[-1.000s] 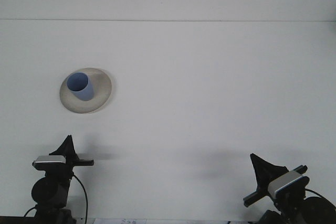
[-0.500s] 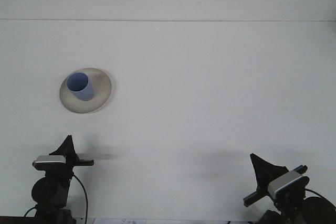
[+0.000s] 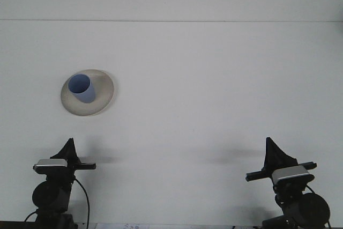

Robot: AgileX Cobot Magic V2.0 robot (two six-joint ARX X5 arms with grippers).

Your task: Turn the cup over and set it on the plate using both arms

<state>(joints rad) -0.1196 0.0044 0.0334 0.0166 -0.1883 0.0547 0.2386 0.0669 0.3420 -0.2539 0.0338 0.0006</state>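
One blue cup (image 3: 81,88) stands upright on the plate (image 3: 104,94), well beyond the left gripper (image 3: 69,146); its state can't be told.

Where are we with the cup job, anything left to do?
Looks done: the blue cup stands mouth-up on the grey plate. Nothing is in hand; the left pincer sits low and the right pincer is raised near the table's front edge, away from the plate. Nothing visible remains.
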